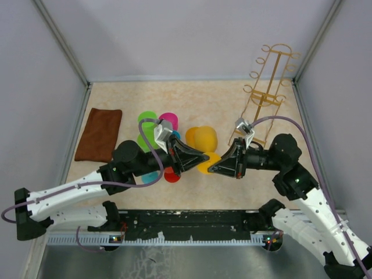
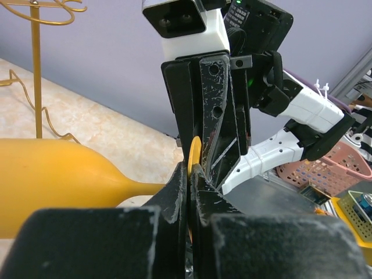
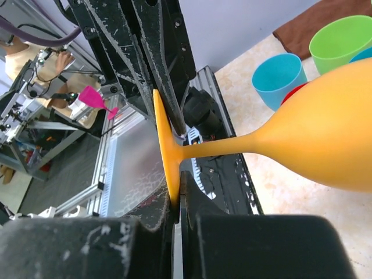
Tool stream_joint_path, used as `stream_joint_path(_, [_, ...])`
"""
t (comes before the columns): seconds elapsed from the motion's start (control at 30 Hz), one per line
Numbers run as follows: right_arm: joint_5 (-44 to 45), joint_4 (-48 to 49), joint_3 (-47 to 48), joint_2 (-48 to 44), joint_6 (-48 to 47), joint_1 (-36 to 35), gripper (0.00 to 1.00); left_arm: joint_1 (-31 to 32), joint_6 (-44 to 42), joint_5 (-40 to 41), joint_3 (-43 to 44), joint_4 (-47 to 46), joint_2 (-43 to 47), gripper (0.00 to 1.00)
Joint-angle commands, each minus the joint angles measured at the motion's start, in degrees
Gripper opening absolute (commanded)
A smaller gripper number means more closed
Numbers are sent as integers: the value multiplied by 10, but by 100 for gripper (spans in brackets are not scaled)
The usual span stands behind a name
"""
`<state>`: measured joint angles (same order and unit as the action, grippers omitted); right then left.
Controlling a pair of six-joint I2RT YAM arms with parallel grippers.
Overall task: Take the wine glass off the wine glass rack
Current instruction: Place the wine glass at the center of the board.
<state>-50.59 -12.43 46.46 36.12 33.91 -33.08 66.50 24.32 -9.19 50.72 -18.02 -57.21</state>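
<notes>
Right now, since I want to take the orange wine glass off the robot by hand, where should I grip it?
Probably the stem, from above: the orange wine glass lies sideways, the left gripper and right gripper pinch its foot, while the slim stem is bare.

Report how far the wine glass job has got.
Done: the orange wine glass is off the wine glass rack, which stands apart behind it. In hand: the left gripper and right gripper are both shut on its foot, and the glass lies sideways in the air between them. Left: probably one gripper lets go and the glass gets set down.
</notes>
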Motion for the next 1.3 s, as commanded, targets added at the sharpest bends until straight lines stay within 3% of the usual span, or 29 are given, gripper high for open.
stream_joint_path(0.0, [14,66,-11,-8,-6,-16,0,2,-3,0,0,-28,16,0])
stream_joint_path(0.03, [21,77,-16,-15,-12,-21,0,2,-4,-2,1,-22,17,5])
stream_joint_path(0.13, [23,131,-44,-38,-34,-37,0,3,-11,4,0,-1,33,35])
stream_joint_path(0.27, [21,198,-82,-62,-74,-40,0,3,-23,48,2,45,62,62])
stream_joint_path(0.37, [-3,231,-103,-64,-113,-41,0,3,-30,73,10,86,80,79])
stream_joint_path(0.5, [-44,237,-126,-62,-195,-41,0,2,-33,102,15,127,92,94])
stream_joint_path(0.6, [-119,277,-161,-78,-257,-41,0,2,-26,151,35,179,89,97])
stream_joint_path(0.7, [-151,373,-223,-102,-258,-42,0,1,-20,183,46,202,91,99])
stream_joint_path(0.9, [-148,427,-284,-120,-214,-41,0,-5,-18,210,68,237,100,99])
stream_joint_path(1.0, [-140,506,-325,-140,-153,-42,0,-15,-18,209,78,262,90,99])
stream_joint_path(1.07, [-134,570,-345,-151,-117,-43,0,-31,-13,187,83,279,79,99])
stream_joint_path(1.13, [-132,576,-347,-159,-105,-44,0,-63,15,147,86,293,68,99])
stream_joint_path(1.27, [-128,580,-348,-154,-90,-45,0,-170,75,-6,60,261,83,99])
